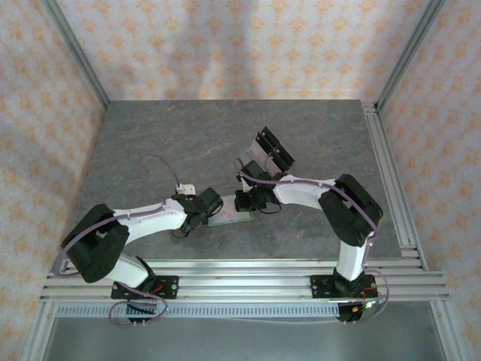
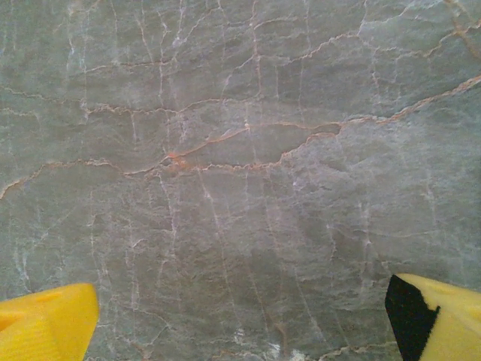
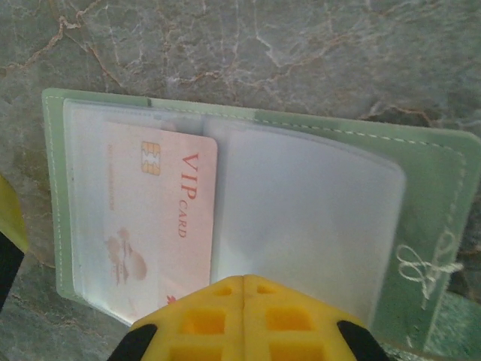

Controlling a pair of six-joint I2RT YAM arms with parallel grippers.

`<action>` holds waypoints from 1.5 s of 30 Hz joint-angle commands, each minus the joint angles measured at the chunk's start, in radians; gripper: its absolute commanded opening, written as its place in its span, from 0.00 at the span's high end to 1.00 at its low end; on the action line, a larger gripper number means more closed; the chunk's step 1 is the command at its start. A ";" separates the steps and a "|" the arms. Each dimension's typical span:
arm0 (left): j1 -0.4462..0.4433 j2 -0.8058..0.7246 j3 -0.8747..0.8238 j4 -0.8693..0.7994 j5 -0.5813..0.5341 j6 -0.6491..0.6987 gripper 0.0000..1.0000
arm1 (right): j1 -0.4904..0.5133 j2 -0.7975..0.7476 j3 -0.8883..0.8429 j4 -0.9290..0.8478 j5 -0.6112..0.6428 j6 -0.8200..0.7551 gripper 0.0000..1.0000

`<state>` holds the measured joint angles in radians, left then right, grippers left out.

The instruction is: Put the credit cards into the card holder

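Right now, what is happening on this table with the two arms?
The card holder lies open on the table. A pink VIP card sits partly in one of its clear sleeves. The right gripper is shut over the holder's middle, by the card's corner; whether it pinches anything is unclear. The left gripper hangs open over bare table.

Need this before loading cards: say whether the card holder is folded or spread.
Spread open: the card holder lies flat, clear sleeves and a VIP card showing.
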<state>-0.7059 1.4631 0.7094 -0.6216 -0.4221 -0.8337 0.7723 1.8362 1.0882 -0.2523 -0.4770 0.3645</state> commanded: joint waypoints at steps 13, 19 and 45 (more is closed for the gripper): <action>0.008 0.064 -0.004 0.047 0.004 -0.015 0.00 | 0.030 0.073 0.091 -0.054 0.014 -0.016 0.97; 0.009 0.068 -0.007 0.058 0.009 -0.010 0.00 | 0.037 0.081 0.101 -0.033 -0.007 0.004 0.97; 0.008 0.006 0.028 -0.003 -0.012 -0.020 0.00 | 0.053 0.028 0.136 -0.070 0.047 -0.014 0.87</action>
<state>-0.7040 1.5024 0.7109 -0.5945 -0.4080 -0.8310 0.8249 1.9465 1.2388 -0.2932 -0.4725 0.3759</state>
